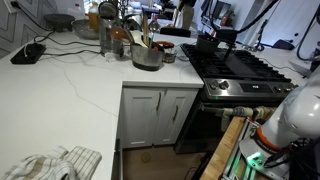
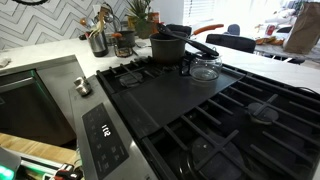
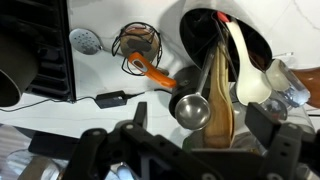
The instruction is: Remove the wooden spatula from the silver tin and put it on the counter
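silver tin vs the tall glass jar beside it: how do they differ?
The silver tin is low and wide; the glass jar is tall and narrow. The tin is opaque grey metal holding utensils; the jar is see-through. Both stand on the white counter.

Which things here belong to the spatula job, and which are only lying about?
Job: wooden spatula, silver tin, counter.
Lying about: metal ladle, orange-handled pot, glass jar, crumpled cloth, gas stovetop.

Readable text: digits on the stove's display.
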`<move>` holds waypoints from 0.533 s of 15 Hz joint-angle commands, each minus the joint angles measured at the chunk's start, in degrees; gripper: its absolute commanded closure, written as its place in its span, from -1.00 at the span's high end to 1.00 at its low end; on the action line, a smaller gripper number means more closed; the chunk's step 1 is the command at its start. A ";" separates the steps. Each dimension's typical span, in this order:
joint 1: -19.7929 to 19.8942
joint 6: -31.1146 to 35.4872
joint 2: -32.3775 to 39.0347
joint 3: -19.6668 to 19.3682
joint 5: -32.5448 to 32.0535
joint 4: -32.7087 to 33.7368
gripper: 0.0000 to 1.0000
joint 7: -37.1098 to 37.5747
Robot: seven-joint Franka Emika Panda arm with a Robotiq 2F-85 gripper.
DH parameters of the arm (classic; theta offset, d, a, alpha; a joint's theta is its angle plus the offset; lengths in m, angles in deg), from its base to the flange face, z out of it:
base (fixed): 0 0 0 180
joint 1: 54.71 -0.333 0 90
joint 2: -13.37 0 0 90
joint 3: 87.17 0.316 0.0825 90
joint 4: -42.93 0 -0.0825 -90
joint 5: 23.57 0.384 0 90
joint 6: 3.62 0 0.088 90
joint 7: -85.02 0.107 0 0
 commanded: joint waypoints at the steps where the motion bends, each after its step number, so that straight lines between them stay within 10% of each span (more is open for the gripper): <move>1: -1.98 -0.59 3.69 -2.37 -1.25 3.84 1.00 4.05; 8: -5.46 -2.83 17.79 -6.23 -4.96 20.14 1.00 12.07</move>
